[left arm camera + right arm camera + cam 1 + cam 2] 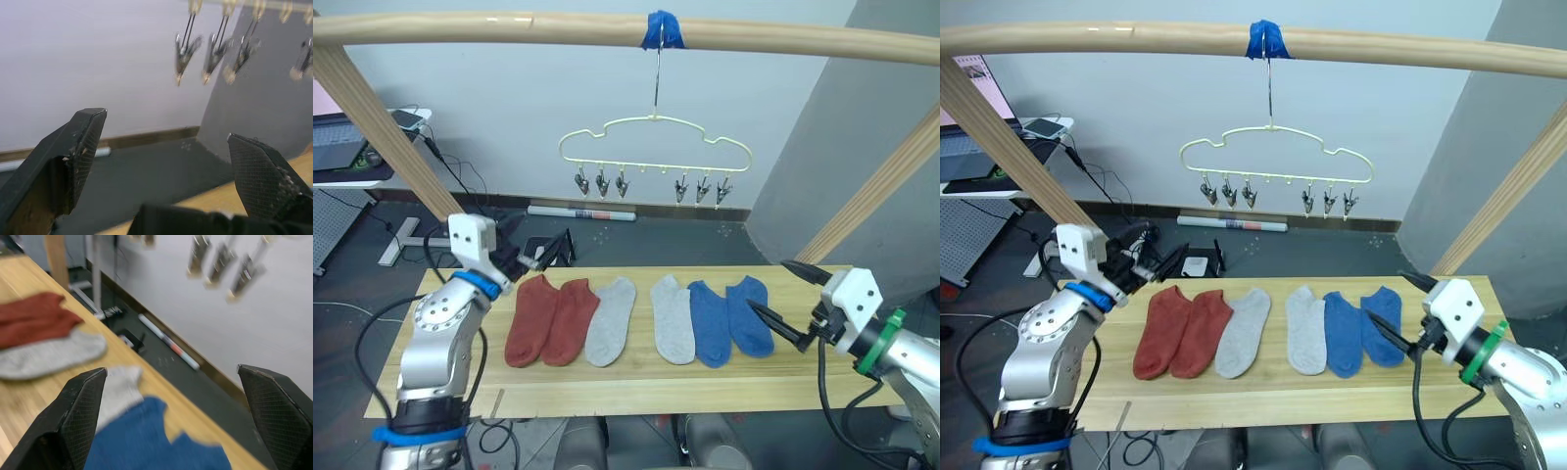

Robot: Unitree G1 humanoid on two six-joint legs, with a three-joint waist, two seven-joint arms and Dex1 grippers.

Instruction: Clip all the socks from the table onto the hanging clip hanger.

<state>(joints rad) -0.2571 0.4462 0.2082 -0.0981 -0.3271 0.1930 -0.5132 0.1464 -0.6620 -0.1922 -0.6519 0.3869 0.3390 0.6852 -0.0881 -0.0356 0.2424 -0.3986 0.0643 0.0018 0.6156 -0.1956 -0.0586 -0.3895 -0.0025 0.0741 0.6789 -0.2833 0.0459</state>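
Nothing is clipped yet: all six socks (641,318) lie mid-counter (636,392), the clip hanger (653,157) hangs bare, and both left end effector (530,257) and right end effector (785,304) are open, empty.

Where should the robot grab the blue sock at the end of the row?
Probably at the cuff of the outermost blue sock, the end nearest the hanger side. It lies flat with that edge free, and the open right gripper waits just beside it, so coming in from the robot's right avoids the neighbouring blue sock.
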